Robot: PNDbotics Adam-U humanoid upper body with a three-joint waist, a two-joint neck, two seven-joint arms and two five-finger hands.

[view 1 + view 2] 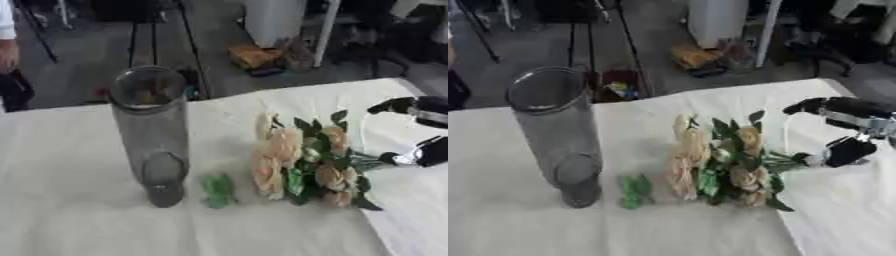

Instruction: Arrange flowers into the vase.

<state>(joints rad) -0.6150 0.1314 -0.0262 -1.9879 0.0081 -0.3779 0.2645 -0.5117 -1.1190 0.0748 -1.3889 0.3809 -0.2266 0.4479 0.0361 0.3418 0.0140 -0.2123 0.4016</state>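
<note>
On the white table (79, 220), mid-task, nothing is in the vase yet.

Vase: tall clear glass cylinder (150, 135), upright at centre-left, mouth open to the top. It stands apart from the flowers, so the mouth is free for stems coming in from above.

Flowers: a bunch of peach and cream blooms with green leaves (719, 160), lying flat just right of the vase. Heads point toward the vase side, stems (785, 159) run out to the right. That orientation puts the stem ends at the right hand's side.

Loose bit: a small green leafy piece (217, 190) lies between vase base and bunch, touching neither as far as can be seen.

Right hand: black hand (846, 150) comes in from the right edge, fingers and thumb wide open at the stem ends. Likely to grip low on the stems so the blooms stay clear and the stem ends can go in first.

Left hand: shows in neither view.

Step judged: pickup of the bunch; lift, tilt to vertical and lowering into the vase not yet done.

Risk: the narrow vase looks easy to tip if the stems catch its rim.
</note>
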